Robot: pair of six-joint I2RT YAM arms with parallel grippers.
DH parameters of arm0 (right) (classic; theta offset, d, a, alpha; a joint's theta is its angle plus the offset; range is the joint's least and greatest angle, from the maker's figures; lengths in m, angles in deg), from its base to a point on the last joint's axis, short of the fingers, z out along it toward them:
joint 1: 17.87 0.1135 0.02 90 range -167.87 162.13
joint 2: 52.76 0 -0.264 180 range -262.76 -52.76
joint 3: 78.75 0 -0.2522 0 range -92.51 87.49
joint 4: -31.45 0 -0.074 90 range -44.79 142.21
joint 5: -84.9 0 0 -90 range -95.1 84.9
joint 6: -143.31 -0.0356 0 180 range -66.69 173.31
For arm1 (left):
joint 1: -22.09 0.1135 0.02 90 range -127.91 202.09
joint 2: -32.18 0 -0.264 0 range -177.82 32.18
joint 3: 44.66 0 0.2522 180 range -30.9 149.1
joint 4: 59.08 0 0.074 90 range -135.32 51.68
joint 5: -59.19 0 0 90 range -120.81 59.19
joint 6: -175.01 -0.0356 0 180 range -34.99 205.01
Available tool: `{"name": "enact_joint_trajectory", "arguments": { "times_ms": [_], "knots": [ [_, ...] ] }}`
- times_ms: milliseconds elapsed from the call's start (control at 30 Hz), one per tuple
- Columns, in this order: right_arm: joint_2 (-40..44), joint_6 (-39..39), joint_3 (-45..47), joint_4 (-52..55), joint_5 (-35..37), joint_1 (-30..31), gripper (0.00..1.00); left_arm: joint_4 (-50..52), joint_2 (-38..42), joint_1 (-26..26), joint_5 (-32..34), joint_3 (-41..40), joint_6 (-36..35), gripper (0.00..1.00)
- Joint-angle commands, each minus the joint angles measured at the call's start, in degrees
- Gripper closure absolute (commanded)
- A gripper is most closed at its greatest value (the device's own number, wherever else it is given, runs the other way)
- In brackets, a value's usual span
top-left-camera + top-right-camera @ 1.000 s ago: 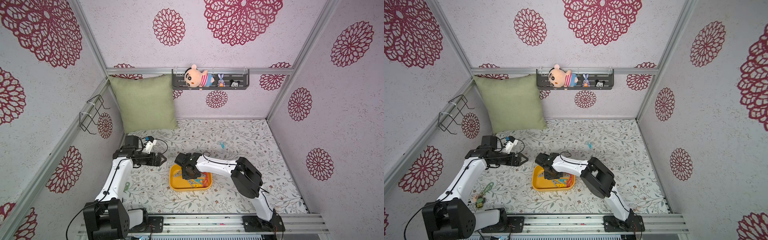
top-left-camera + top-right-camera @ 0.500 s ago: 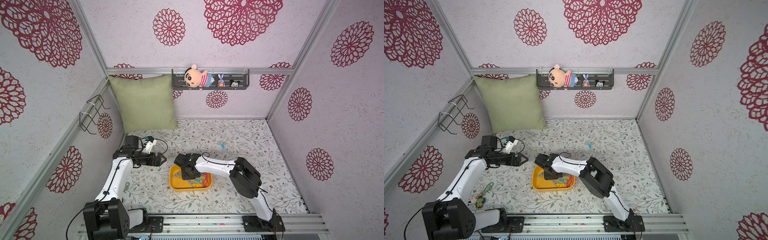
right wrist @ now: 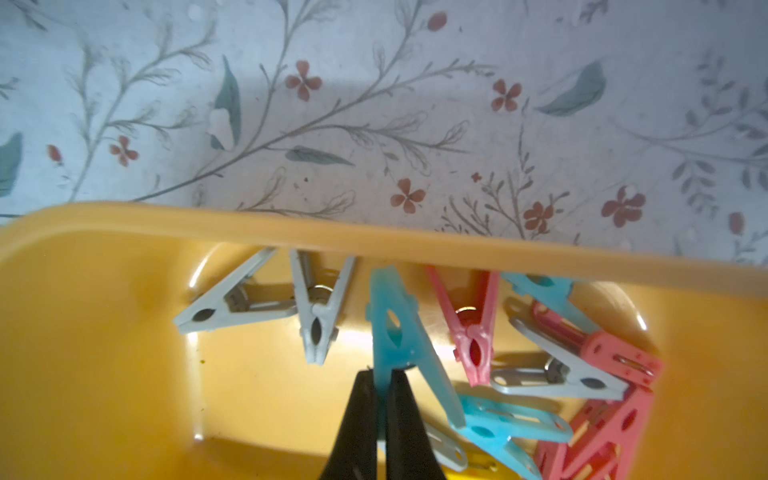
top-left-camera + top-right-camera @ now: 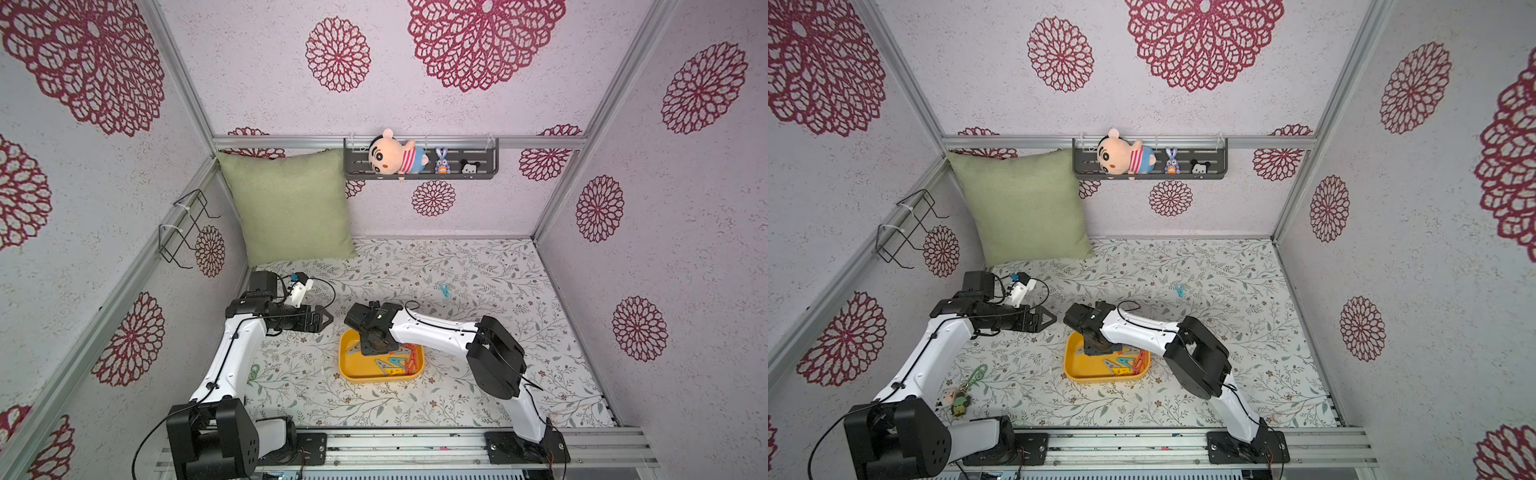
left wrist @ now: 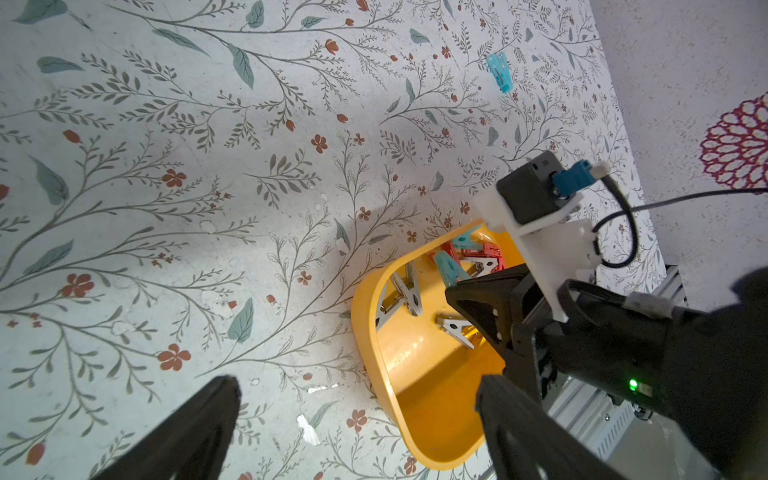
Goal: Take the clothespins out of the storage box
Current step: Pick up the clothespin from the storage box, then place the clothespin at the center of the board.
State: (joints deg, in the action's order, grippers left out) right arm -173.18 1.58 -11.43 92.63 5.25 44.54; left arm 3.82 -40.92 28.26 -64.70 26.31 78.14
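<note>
One fresh grab: right gripper [image 3: 382, 376] newly pinched shut on teal clothespin [image 3: 395, 328] inside yellow storage box [image 3: 291, 232], ready for lifting out; left gripper [image 4: 326, 321] spread wide, idle beside the box, holding nothing.

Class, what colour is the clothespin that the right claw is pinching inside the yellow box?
The clothespin is teal-blue, clearest in the right wrist view.

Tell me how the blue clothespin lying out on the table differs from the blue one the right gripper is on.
The loose clothespin lies on the table, outside the yellow box; the gripped clothespin is inside it. Nothing touches the loose clothespin; the right gripper is shut on one end of the gripped clothespin. Both are blue plastic clips.
</note>
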Motion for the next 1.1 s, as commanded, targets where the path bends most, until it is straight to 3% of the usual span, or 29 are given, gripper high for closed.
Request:
{"name": "enact_joint_trajectory", "arguments": {
  "times_ms": [0,433,633,867,1067],
  "knots": [
    [5.2,-1.2,-1.4,2.8,1.8,0.3,1.0,0.1,0.2,0.5,-1.0,0.4,-0.3,0.03],
    [12.2,-2.6,2.7,-0.2,-0.1,-1.1,1.0,0.1,0.2,0.6,-1.0,0.5,-0.2,0.03],
    [17.0,-1.8,7.0,-1.9,-1.5,-5.1,1.0,0.1,0.2,0.6,-1.0,0.5,-0.2,0.03],
    [25.9,3.6,18.7,-5.4,-4.9,-17.9,1.0,0.1,0.5,0.6,-0.9,0.4,-0.2,0.03],
    [25.5,12.3,23.0,-7.7,-6.4,-31.7,1.0,0.0,0.3,0.6,-0.7,0.4,-0.1,0.03]
  ]
}}
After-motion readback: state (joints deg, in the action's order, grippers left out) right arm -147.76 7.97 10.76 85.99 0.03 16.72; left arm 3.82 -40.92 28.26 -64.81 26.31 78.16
